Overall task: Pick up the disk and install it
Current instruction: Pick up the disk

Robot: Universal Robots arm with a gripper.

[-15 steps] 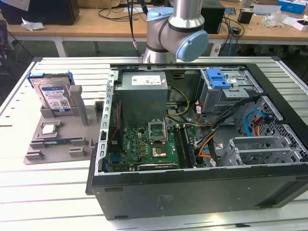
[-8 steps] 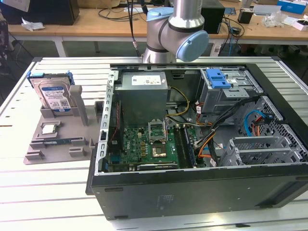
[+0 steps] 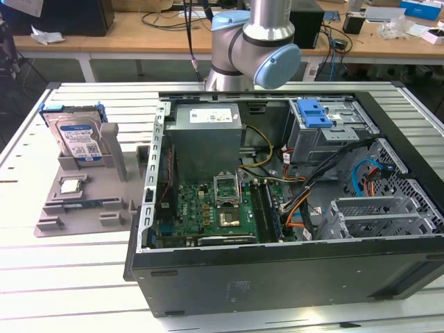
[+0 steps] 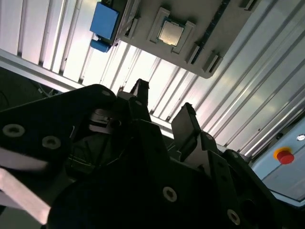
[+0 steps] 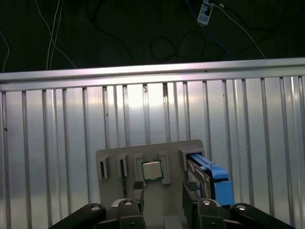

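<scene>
On the worktop at the exterior view's left, the disk [image 3: 76, 137] stands propped in a grey fixture [image 3: 73, 214], untouched, with the hand [image 5: 164, 190] hovering above, spread and empty; likely the approach step, and grasping calls for centring over the disk's edge.

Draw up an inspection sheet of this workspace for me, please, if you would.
Surface: slatted metal table carrying an open computer case and a grey fixture.
Job's things: the disk leans upright in the fixture, not yet picked up; the drive cage sits in the case.
Clutter: a CPU chip lies in the fixture.
Grippers: the gripper is open and empty, above the fixture near the chip.
Cables: orange and black bundle and blue leads inside the case.
Surroundings: wooden bench behind; red stop button.
</scene>
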